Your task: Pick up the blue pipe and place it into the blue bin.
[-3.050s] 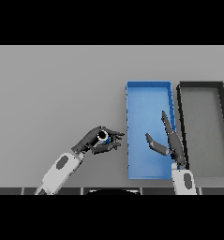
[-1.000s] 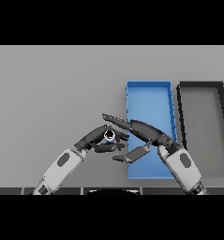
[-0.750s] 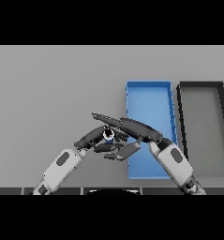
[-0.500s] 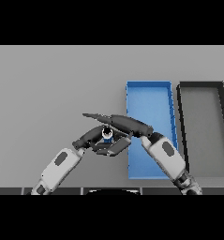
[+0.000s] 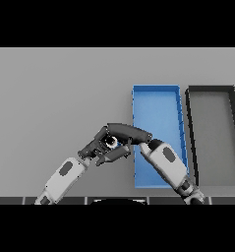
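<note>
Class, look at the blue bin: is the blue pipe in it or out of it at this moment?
Out. The blue pipe sits between the left hand and right hand, left of the blue bin.

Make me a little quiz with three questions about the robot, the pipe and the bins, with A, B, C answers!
1. Where is the blue pipe?
A. Between the two hands, left of the blue bin
B. Inside the blue bin
C. Inside the black bin

2. How many bins are on the table?
A. One
B. Two
C. Three

3. What is the left hand doing?
A. Lying flat, far from the pipe
B. Reaching into the black bin
C. Curled round the pipe

Answers:
1. A, the pipe sits at the hands, just off the left wall of the blue bin.
2. B, a blue bin and a black bin stand side by side.
3. C, its fingers wrap the pipe, while the right hand reaches across to meet it.
</note>
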